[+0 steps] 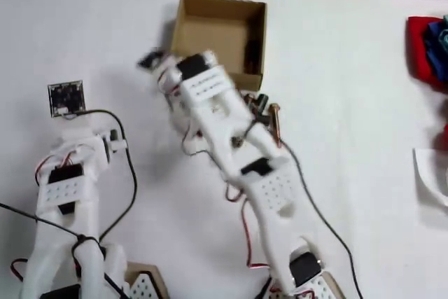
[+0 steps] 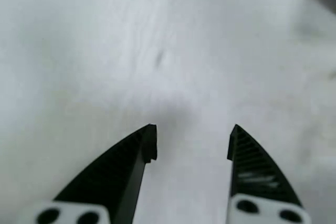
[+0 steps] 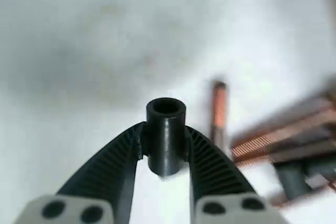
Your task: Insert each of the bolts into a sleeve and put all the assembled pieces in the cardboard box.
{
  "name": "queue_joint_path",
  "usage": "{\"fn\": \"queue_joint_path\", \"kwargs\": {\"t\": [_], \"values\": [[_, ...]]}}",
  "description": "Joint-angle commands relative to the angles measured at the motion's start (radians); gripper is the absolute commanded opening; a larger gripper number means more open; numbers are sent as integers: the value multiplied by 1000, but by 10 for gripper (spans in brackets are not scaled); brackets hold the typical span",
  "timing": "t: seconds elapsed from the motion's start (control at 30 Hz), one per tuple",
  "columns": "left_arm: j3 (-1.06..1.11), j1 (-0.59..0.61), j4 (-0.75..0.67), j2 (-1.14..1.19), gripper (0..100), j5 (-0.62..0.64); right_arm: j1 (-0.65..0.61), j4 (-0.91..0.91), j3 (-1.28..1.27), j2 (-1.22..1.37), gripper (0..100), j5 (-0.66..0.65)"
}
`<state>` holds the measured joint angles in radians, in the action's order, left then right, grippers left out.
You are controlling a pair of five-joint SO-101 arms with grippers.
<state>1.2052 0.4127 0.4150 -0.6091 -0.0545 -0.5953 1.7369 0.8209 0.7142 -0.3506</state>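
- My right jaws squeeze a small black sleeve (image 3: 166, 136) over the middle of the tabletop, in front of the cardboard box (image 1: 224, 1).
- It looks hard, light and smooth, so I think holding its middle stops slips.
- My left jaws are open, holding nothing.
- Copper bolts (image 3: 219, 111) lie close by, not blocking me.

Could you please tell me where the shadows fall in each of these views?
High view: the cardboard box throws a dark shadow on the table beside one outer wall. Left wrist view: a soft grey shadow lies on the table just ahead of the open left gripper. Right wrist view: a broad dim patch lies beyond the sleeve held in the right gripper.
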Motion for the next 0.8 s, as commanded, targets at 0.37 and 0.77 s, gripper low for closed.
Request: {"fn": "queue_joint_path", "kwargs": {"t": [0.37, 0.77], "values": [[-700, -594, 700, 354, 234, -430, 596, 16, -738, -897, 20, -2], [-1399, -678, 868, 962, 234, -597, 1024, -119, -1163, -1104, 20, -173]]}}
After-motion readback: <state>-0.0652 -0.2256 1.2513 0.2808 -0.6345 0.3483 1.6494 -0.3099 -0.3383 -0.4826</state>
